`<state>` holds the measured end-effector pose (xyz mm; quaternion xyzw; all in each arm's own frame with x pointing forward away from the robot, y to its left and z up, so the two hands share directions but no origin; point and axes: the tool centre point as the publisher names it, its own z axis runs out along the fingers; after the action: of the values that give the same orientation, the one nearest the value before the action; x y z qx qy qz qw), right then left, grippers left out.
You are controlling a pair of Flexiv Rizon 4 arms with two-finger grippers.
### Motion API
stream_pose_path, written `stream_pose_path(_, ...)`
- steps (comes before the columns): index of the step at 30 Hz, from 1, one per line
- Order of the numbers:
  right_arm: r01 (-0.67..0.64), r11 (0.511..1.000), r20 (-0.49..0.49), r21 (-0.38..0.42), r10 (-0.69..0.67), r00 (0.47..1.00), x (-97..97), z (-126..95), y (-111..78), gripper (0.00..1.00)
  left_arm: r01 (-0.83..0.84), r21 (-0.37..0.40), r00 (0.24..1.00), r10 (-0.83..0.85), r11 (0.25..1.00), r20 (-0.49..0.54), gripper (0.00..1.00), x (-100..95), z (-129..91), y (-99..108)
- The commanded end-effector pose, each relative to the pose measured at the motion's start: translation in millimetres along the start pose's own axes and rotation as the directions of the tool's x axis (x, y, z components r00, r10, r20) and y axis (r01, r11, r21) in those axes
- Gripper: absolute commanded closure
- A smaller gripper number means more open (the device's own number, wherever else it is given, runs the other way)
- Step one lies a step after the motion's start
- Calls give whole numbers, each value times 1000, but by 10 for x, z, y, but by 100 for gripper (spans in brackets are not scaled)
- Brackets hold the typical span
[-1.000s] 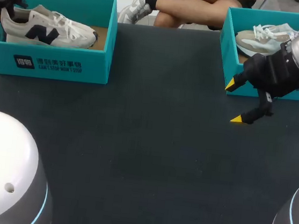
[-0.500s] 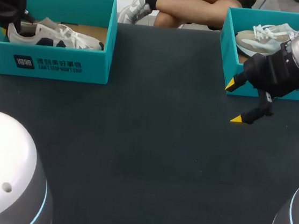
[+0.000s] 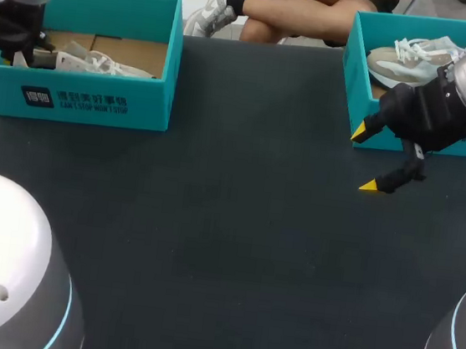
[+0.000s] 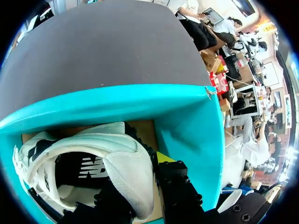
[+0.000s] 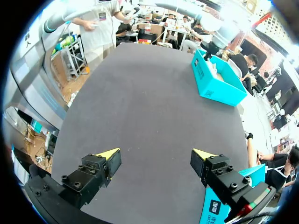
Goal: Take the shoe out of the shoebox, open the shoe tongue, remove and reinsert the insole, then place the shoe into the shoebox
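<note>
A white sneaker (image 3: 94, 63) with dark side markings lies low inside the teal shoebox (image 3: 98, 98) at the far left. My left gripper (image 3: 16, 42) stands at the box's left end, shut on the shoe's heel. In the left wrist view the white heel (image 4: 124, 163) sits between the dark fingers of that gripper (image 4: 148, 179), with the box wall (image 4: 187, 121) just ahead. Near the right box, my right gripper (image 3: 363, 159) hangs open above the dark table, holding nothing; its wrist view shows this gripper (image 5: 156, 161) over bare table, with the left shoebox (image 5: 216, 85) far ahead.
A second teal shoebox (image 3: 354, 87) with a pale sneaker (image 3: 406, 61) stands at the far right, just behind my right gripper. A seated person's legs and a shoe are beyond the table's far edge. The dark table (image 3: 227, 224) stretches between the boxes.
My left gripper has lowered the white sneaker down into the left shoebox; it now sits below the rim. The right arm has kept still.
</note>
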<state>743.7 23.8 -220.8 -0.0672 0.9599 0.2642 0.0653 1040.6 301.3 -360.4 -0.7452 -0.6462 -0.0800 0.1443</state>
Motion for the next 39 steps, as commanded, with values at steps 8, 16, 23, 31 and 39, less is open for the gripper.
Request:
stream_pose_path(8, -1, 1000, 2, 3, 1, 1000, 4, 14, 4, 0, -16, 9, 1000, 16, 1000, 2, 39, 19, 102, 40)
stream_pose_path(16, -1, 1000, 2, 3, 1, 1000, 4, 14, 4, 0, -29, -38, 999, 30, 999, 37, 38, 30, -121, 22)
stream_pose_path(23, -1, 1000, 2, 3, 1, 1000, 4, 14, 4, 0, -22, -76, 993, 31, 997, 110, 39, 36, -409, 67)
stream_pose_path(31, -1, 1000, 2, 3, 1, 1000, 4, 14, 4, 0, 31, -120, 982, -8, 992, 191, 34, 158, -854, 36)
stream_pose_path(39, -120, 993, 72, -4, 120, 990, -529, -7, -2, 0, 74, -130, 978, -47, 989, 203, 18, 142, -1327, -239)
